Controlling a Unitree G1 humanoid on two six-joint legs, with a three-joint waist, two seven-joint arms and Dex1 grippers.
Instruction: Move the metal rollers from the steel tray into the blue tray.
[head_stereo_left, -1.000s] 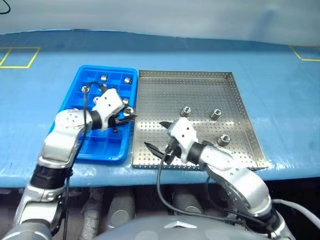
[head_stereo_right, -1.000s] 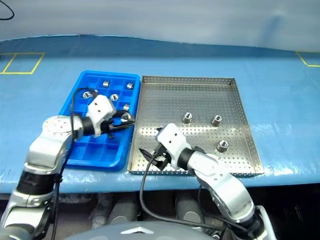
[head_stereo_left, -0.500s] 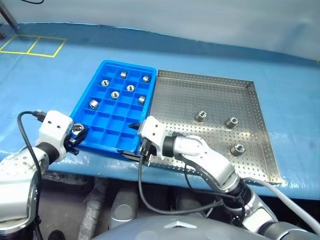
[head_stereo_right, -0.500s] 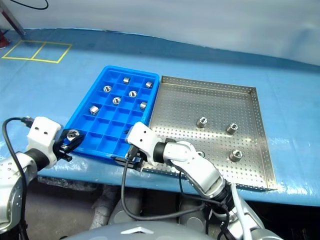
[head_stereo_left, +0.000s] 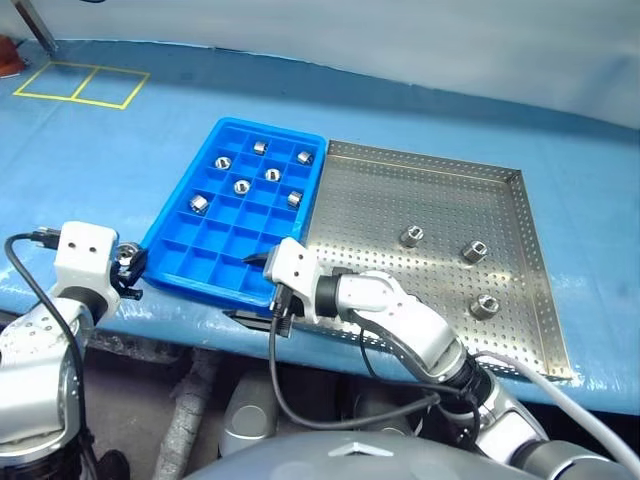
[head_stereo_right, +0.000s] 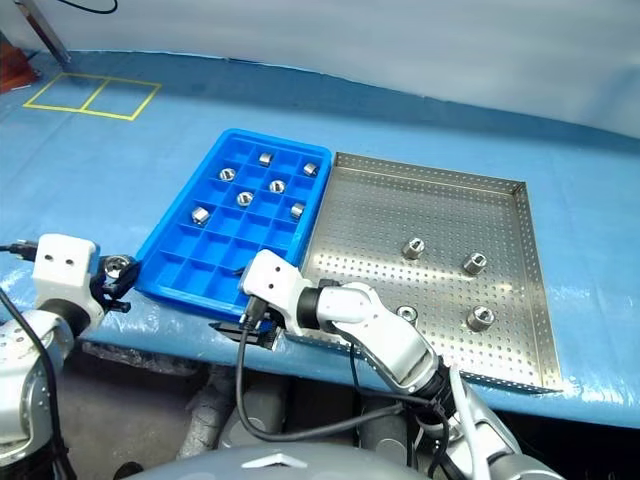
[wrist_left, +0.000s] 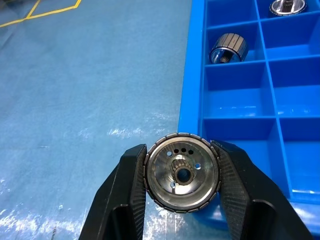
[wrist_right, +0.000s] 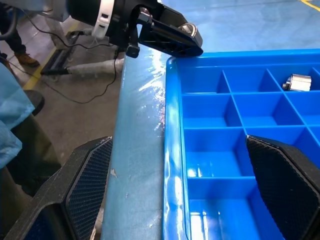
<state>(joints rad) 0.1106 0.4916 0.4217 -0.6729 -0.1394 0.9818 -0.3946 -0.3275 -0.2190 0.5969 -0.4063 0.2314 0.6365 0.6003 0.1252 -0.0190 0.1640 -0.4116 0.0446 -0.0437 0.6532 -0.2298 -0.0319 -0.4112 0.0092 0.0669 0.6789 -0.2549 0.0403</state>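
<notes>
My left gripper is shut on one metal roller, held just off the near-left corner of the blue tray, above the table's front edge. Several metal rollers lie in the blue tray's far compartments. Four more stand on the steel tray to the right of it. My right gripper is open and empty at the blue tray's near edge, pointing left, with one finger over the compartments and the other beyond the table edge.
The table wears a blue cover with yellow taped squares at the far left. Its front edge runs close under both grippers. Below it, cables lie on the floor.
The head view has swung left. My left gripper carried the roller from above the blue tray out past its near-left corner. My right gripper moved left, from the steel tray's front to the blue tray's front edge.
</notes>
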